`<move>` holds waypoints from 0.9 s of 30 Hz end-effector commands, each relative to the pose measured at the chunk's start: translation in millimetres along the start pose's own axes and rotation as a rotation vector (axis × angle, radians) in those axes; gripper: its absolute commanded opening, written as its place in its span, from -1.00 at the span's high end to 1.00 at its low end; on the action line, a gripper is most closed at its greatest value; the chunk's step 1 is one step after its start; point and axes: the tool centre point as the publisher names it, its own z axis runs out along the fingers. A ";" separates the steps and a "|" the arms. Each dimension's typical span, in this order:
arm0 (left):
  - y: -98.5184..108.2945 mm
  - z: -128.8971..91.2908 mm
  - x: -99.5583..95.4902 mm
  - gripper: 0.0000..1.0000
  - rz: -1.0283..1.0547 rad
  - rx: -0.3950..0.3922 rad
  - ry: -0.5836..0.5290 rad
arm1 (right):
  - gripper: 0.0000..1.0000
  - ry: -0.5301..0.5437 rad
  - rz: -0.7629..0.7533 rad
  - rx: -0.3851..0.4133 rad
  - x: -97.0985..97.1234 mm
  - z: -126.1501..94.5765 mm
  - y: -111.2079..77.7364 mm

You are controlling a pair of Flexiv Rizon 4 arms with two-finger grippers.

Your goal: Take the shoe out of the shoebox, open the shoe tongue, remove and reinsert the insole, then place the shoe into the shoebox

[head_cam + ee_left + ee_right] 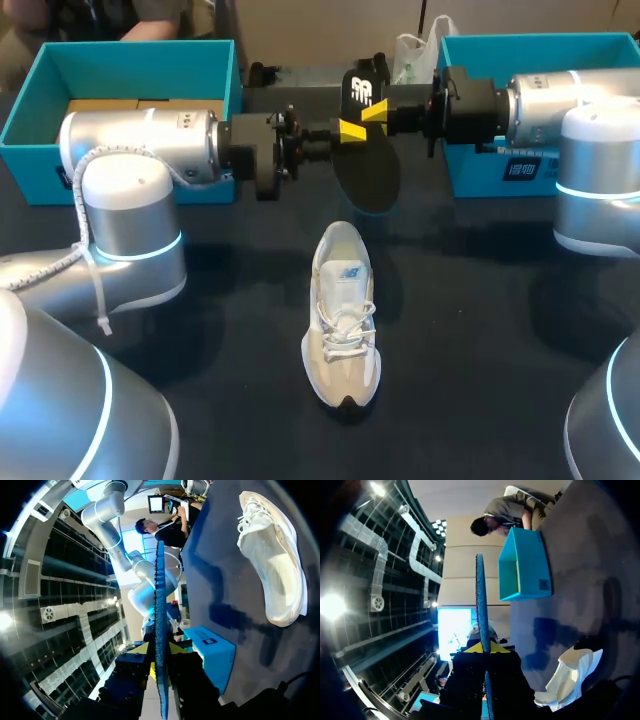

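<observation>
Holds the black insole [368, 170] up in the air over the far part of the bench [480, 300]. Pinches it from both sides: left gripper [157, 650] closed on it one way, right gripper [482, 647] closed on it the other way, yellow tips flat against its two faces.

Has the white shoe [343, 320] resting on its sole on the bench, below the insole and nearer to the robot. Points toe toward the robot, open end toward the insole, long way running far to near.

Seems about as close to one arm as to the other, right in the middle. Probably needs one gripper to let go, then the insole lined up with the shoe's long way and slid into the open end.
</observation>
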 end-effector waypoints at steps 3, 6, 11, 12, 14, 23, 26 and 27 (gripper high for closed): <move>-2.5 3.0 -0.6 0.93 0.003 -0.008 0.001 | 1.00 -0.002 0.000 -0.002 -0.1 1.1 -0.7; -3.0 3.8 -0.4 1.00 0.005 -0.008 0.005 | 1.00 -0.002 0.000 -0.002 -0.1 1.1 -0.7; -3.7 4.0 -0.3 1.00 0.014 -0.006 0.009 | 1.00 -0.002 0.000 -0.002 -0.1 1.1 -0.7; -3.9 3.9 -0.2 1.00 0.016 -0.005 0.010 | 1.00 -0.002 0.000 -0.002 -0.1 1.1 -0.7; -4.3 3.3 0.1 1.00 0.017 -0.006 0.012 | 0.21 -0.001 0.001 -0.003 -0.2 1.1 -0.8; -7.4 -27.0 6.6 1.00 -0.023 0.000 0.060 | -1.00 0.001 -0.026 -0.024 4.5 -10.1 -7.4; -10.6 -47.0 3.4 1.00 -0.081 -0.023 0.069 | -1.00 -0.009 -0.037 -0.017 5.6 -18.4 -12.3; -11.6 -52.6 1.1 1.00 -0.126 -0.045 0.071 | -1.00 -0.014 -0.043 -0.011 5.9 -21.0 -13.5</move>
